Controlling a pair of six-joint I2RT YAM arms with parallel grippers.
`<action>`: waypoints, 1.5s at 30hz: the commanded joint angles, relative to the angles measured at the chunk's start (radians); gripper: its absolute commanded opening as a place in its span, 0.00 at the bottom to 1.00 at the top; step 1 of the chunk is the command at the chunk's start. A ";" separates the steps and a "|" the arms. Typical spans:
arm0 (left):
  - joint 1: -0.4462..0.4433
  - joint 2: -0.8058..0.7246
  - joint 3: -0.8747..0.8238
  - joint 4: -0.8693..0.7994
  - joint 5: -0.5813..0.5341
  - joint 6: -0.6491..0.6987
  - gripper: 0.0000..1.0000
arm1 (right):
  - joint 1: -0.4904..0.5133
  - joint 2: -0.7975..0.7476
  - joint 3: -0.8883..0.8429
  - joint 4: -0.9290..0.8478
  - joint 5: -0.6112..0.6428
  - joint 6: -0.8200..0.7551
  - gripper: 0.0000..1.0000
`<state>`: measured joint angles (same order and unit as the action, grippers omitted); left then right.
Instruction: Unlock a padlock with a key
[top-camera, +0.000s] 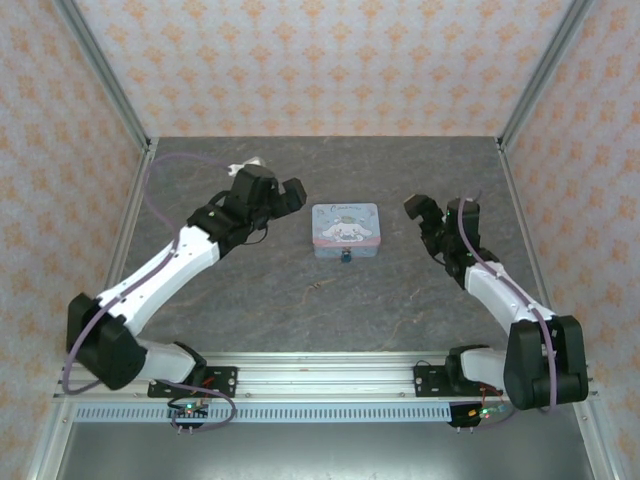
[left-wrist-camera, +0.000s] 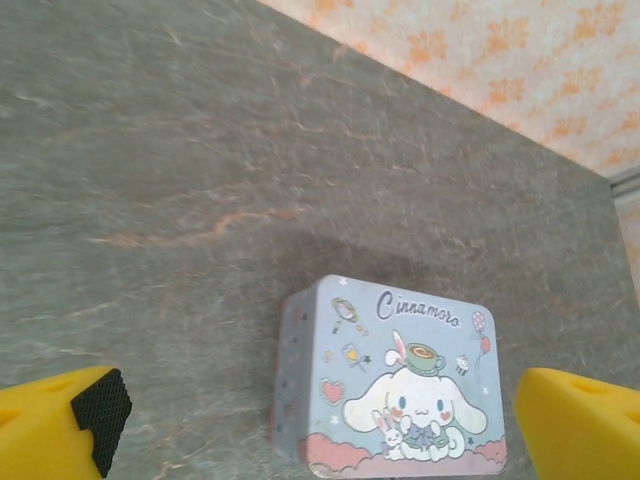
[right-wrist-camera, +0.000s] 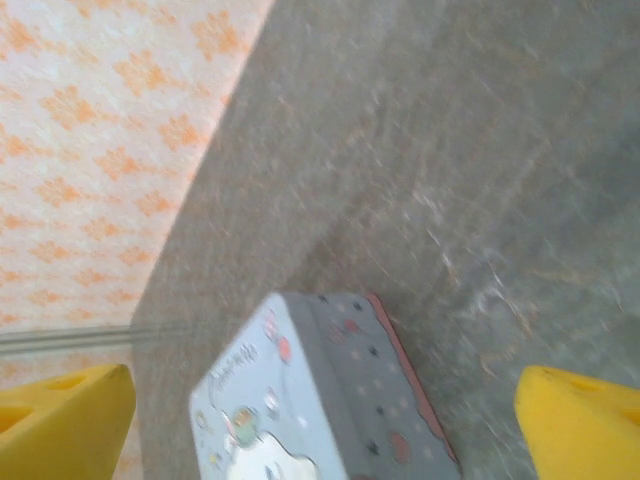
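A tiny dark-blue padlock (top-camera: 345, 257) is seen from above at the tin's (top-camera: 346, 226) near side, in mid table (top-camera: 400, 300); the left gripper (top-camera: 283, 194) and right gripper (top-camera: 422, 211) are held spread, empty.

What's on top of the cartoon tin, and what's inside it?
Nothing lies on top of the tin. Its lid is closed, so the contents are hidden. The small dark padlock sits at its near edge.
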<state>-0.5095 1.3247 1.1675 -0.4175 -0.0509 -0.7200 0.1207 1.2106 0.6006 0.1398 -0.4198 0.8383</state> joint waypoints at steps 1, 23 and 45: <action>0.003 -0.069 -0.076 -0.070 -0.089 -0.023 1.00 | 0.068 -0.021 0.026 0.024 -0.048 -0.036 0.96; 0.103 -0.238 -0.311 -0.070 -0.094 -0.109 1.00 | 0.791 0.304 0.348 -0.533 0.316 -0.134 0.57; 0.270 -0.236 -0.399 0.019 0.107 -0.146 1.00 | 0.847 0.586 0.578 -0.639 0.438 0.077 0.46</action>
<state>-0.2523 1.0870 0.7788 -0.4309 0.0410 -0.8524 0.9615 1.7691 1.1332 -0.4820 -0.0280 0.8558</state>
